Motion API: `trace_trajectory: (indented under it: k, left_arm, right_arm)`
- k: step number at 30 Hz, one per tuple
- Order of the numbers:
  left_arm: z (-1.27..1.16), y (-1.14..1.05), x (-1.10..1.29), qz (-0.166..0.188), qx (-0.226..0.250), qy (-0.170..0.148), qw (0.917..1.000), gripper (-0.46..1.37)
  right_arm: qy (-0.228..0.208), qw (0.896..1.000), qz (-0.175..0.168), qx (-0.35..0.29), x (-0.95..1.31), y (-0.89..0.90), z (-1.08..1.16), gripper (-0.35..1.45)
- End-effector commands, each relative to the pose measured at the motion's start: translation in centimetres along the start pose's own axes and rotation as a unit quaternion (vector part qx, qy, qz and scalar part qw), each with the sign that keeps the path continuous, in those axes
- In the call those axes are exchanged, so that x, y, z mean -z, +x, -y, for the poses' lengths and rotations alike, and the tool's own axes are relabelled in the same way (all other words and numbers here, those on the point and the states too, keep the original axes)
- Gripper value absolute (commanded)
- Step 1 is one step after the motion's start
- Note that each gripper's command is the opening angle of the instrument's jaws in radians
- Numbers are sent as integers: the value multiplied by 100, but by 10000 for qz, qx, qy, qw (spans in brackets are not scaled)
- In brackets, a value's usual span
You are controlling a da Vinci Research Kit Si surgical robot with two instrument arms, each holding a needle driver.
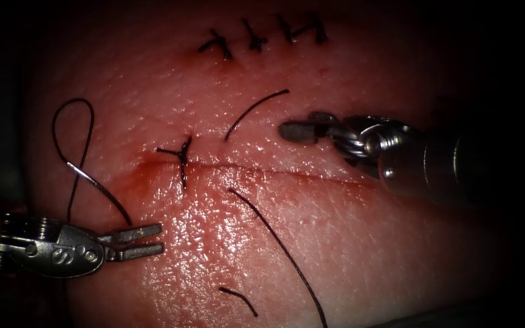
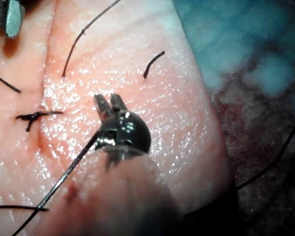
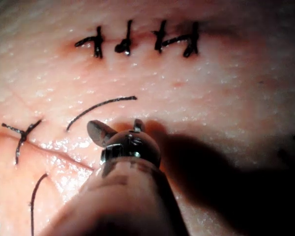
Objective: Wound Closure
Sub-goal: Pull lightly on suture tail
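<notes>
Nearest, my left gripper (image 1: 147, 241) hangs parted and empty over glistening tissue (image 1: 396, 243), a thread (image 1: 74, 152) loop just beside it. Beyond, one dark knot (image 1: 181, 157) closes the cut (image 1: 274, 171)'s left end; the rest lies unstitched. My right gripper (image 1: 296, 130) holds nothing; I cannot tell its jaws. I cannot make out the needle.

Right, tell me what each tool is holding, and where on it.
Nothing in either. Left tool jaws open beside the thread; right tool jaws open above the cut. Needle's place cannot be told.

Loose thread ends (image 1: 277, 243) across bare tissue (image 1: 396, 243)
</notes>
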Motion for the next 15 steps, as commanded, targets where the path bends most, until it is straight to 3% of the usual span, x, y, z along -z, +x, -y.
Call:
trace_trajectory:
  k: [1, 9, 15]
  left_arm:
    - [0, 0, 0, -1, -2, -54, 10000, -35]
    - [-4, -3, 0, -23, -56, -32, 10000, -35]
    - [-3, -8, 7, -16, -52, -30, 10000, -35]
  right_arm:
    - [4, 9999, -5, -165, -4, 1, 1, 107]
    - [38, 9966, -53, -816, -36, 3, 4, 106]
    - [163, 9914, 91, -1297, -61, -9, 9, 107]
